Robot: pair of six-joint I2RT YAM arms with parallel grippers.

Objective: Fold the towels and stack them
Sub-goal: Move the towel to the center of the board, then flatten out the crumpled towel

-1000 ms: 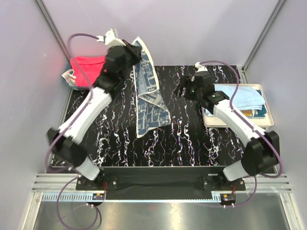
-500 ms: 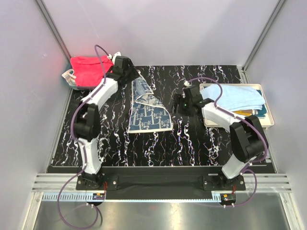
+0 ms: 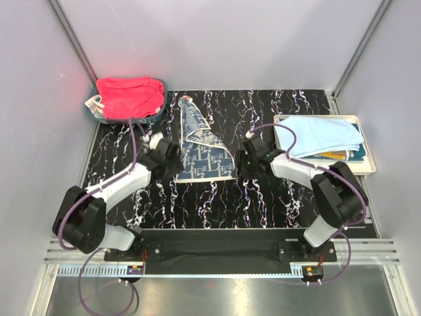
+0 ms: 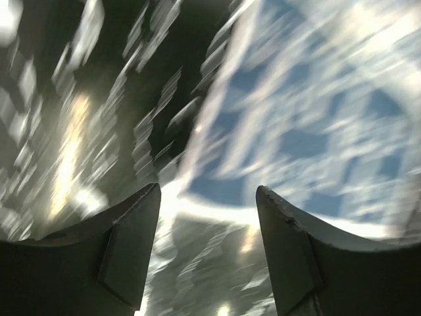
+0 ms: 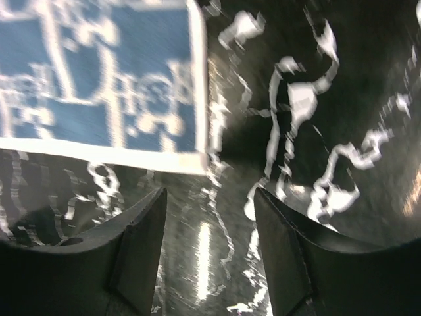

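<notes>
Top view is sharp w/ even, soft overhead light; a red glow tints the side wall near the red-pink towel. Left wrist view has heavy motion blur, printed towel smeared, glare streaks on the marbled tabletop. Right wrist view is sharper, w/ a bright reflection at btm centre.

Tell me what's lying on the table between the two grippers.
The blue-printed white towel lies there, left gripper at its near-left corner, right gripper off its near-right corner; the top view shows it.
</notes>
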